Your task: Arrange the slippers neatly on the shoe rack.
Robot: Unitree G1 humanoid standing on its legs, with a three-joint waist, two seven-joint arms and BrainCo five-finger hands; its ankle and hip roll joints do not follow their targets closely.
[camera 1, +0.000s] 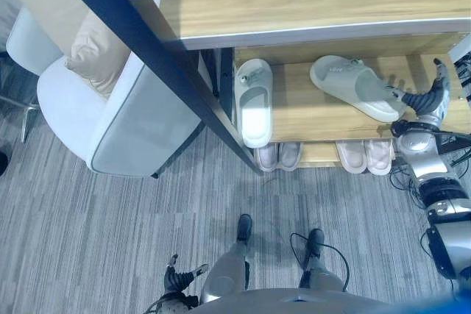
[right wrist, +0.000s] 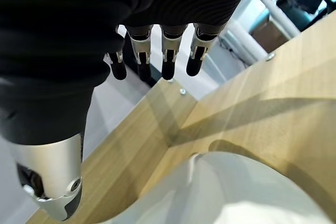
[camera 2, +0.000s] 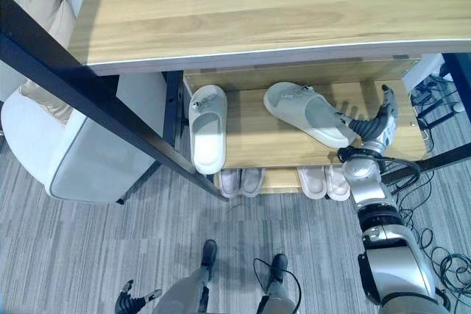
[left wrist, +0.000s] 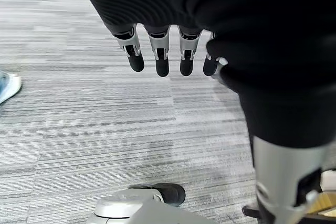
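Your right hand (camera 2: 374, 124) is in on the rack's (camera 2: 265, 145) upper shelf, fingers straight and spread, thumb apart from them, gripping nothing. Its thumb tip sits right at the heel of the skewed slipper (camera 2: 305, 112); whether it actually touches it you can't tell from the head views. In the right wrist view that slipper is just a pale curved rim (right wrist: 231, 192) below your fingers, cut off at the frame edge.

That slipper is pale grey-green, open-toed with a wide strap, lying flat but angled across the shelf, toe pointing away from your hand toward the back. Its mate (camera 2: 207, 127) lies well beyond it on the far side from your hand, straight, its heel overhanging the front edge of the shelf. The table (camera 2: 243, 12) overhead leaves the back of the shelf in view, and a dark post (camera 2: 103, 108) crosses in front of the mate's side of the rack.

Below your hand, on the lower shelf, two more pale pairs (camera 2: 241, 180) (camera 2: 324, 181) peek out, only their front ends showing.

Your left hand (left wrist: 163, 59) hangs low over the carpet (left wrist: 79, 114), well away from the rack, fingers straight and loose, holding nothing. A padded chair (camera 1: 121, 119) with a cushion (camera 1: 96, 53) stands off past the post.
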